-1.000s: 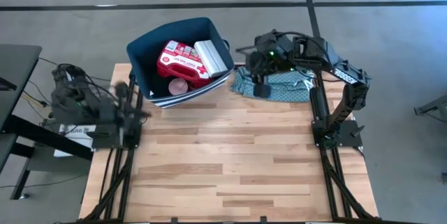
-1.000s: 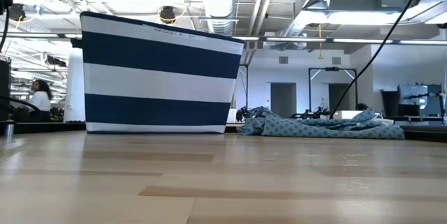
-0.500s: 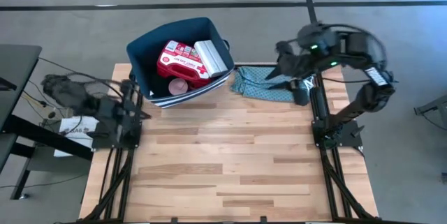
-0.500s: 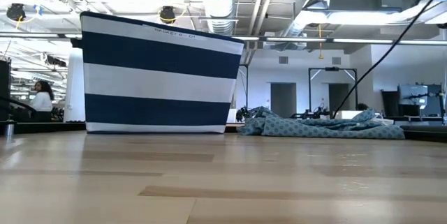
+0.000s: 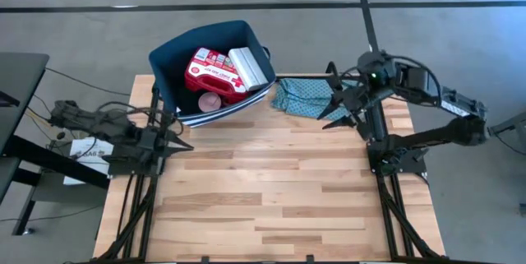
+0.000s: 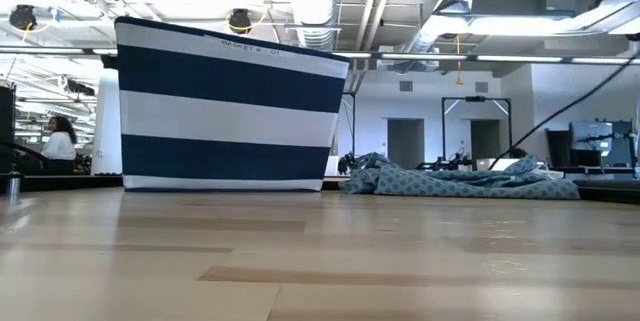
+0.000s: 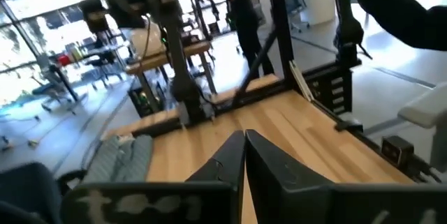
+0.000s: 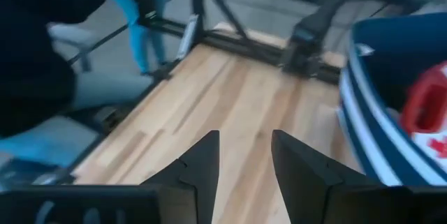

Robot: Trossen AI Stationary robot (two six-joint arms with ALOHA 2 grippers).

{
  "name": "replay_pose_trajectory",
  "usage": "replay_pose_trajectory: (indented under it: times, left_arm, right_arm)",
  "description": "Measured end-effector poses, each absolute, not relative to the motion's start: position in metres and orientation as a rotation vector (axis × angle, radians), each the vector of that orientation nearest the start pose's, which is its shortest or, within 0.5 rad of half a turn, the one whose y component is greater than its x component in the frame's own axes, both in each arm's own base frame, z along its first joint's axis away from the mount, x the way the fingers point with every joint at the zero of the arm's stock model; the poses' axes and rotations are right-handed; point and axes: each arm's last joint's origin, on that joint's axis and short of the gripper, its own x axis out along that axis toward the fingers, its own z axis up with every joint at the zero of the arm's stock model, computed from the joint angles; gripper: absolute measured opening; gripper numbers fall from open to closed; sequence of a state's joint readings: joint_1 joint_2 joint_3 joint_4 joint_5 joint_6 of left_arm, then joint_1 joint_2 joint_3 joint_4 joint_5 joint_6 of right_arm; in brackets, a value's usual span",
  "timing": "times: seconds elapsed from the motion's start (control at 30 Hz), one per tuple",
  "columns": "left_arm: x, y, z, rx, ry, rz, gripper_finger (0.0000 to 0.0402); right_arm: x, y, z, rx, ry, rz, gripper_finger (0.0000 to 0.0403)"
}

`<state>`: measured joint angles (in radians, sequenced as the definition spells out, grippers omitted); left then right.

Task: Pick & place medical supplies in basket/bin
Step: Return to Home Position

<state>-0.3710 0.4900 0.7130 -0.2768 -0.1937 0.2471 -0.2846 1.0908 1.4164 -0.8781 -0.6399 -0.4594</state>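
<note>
The navy bin stands at the table's far left of centre, striped navy and white in the low view. Inside it lie a red first-aid pouch, a pale box and a pink tub. My right gripper hovers open over the right part of the teal cloth, pointing left and toward the near side, with nothing between its fingers. My left gripper is shut and empty at the table's left edge, near the bin's near corner, pointing across the table.
The teal patterned cloth lies crumpled at the far right, beside the bin. The right wrist view shows the bin's striped wall and the red pouch. Bare wooden tabletop spreads over the middle and near half.
My right gripper has drawn back from over the cloth toward the table's right edge and tipped from pointing down to nearly level, facing the table's left near side. My left gripper has sunk lower at the table's left edge, still shut.
</note>
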Motion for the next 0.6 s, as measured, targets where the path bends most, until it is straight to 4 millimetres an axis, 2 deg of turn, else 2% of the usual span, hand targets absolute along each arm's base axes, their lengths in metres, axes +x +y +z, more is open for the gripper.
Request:
replay_pose_trajectory:
  times: [0.17,0.3,0.6]
  left_arm:
    - [0.113,-0.034,0.310,0.249,0.023,-0.196,0.0004]
    - [0.116,-0.031,0.295,0.244,0.009,-0.167,0.0004]
    - [0.111,-0.028,0.279,0.167,-0.068,-0.253,0.0004]
  right_arm:
    - [0.166,-0.038,0.394,-0.213,0.293,0.373,0.0123]
    - [0.156,-0.034,0.367,-0.220,0.218,0.378,0.0123]
    - [0.148,-0.032,0.307,-0.204,0.143,0.361,0.0123]
